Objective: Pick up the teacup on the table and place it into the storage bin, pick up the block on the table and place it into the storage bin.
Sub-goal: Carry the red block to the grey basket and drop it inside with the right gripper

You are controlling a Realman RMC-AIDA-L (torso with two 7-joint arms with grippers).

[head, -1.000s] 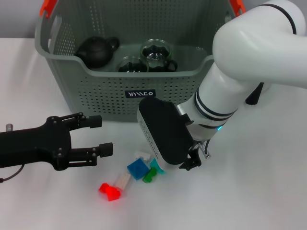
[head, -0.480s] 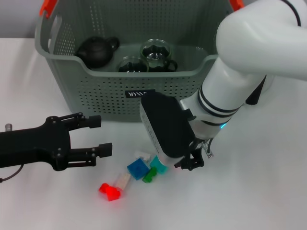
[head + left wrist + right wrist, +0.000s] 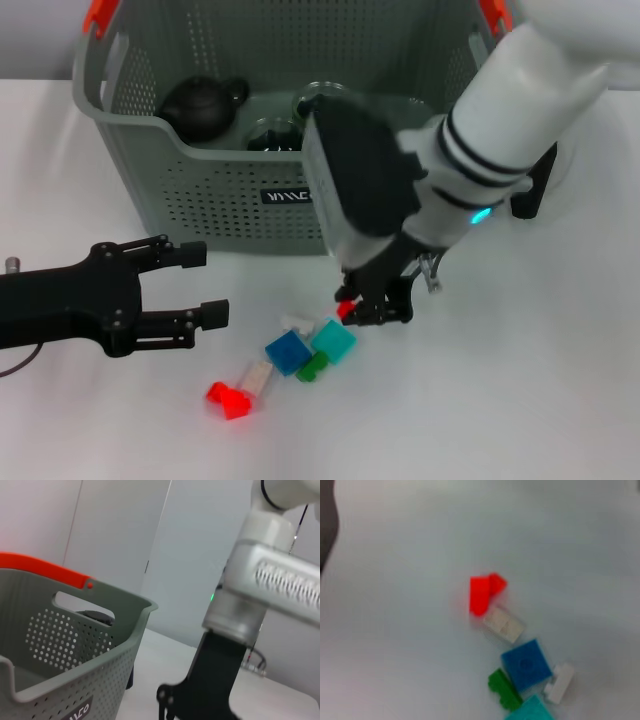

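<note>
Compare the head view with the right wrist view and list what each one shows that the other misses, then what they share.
Only the head view shows the grey-green perforated plastic storage bin holding a dark teapot, the black left claw open beside the blocks, and the right claw shut on a small red block.

The right wrist view adds nothing of its own.

Both show the loose cluster on the white table: red block, blue block, green block, teal block and white pieces.
</note>
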